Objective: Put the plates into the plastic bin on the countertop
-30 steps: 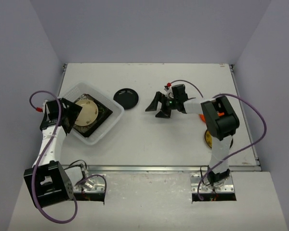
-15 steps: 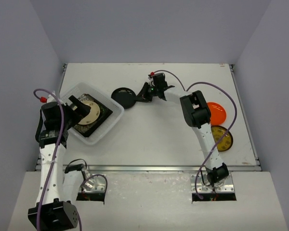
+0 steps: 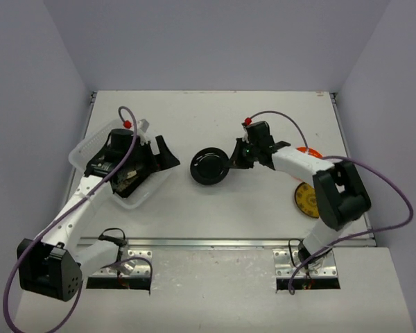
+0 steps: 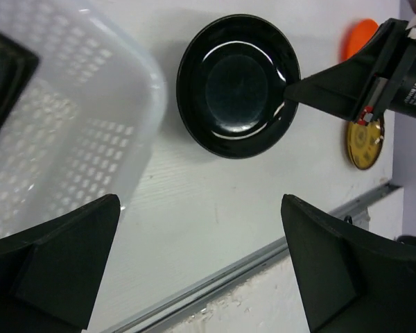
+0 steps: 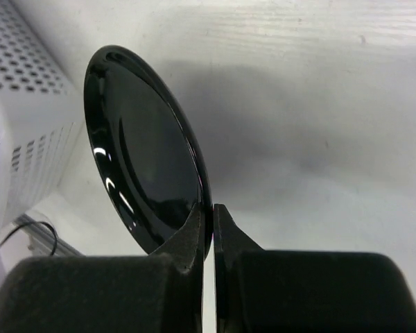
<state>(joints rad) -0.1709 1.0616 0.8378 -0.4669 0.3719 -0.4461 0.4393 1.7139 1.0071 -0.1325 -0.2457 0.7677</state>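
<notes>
Right tool (image 5: 206, 216) now pinching black plate (image 3: 209, 166) rim — plate shifted nearer; left tool (image 4: 200, 202) swung past bin (image 4: 90, 104).

The right pincer (image 3: 231, 161) clamps the rim of a small round black plate (image 3: 209, 167) over the white table (image 3: 263, 205), near the clear perforated plastic bin (image 3: 85, 144).

Glossy black plate (image 3: 209, 167), perforated translucent bin (image 4: 69, 132), orange plate (image 4: 357, 38), yellow plate (image 3: 306, 201).

Left fingers (image 3: 165, 153) between black plate (image 3: 208, 167) and plastic bin (image 3: 87, 144)
</notes>
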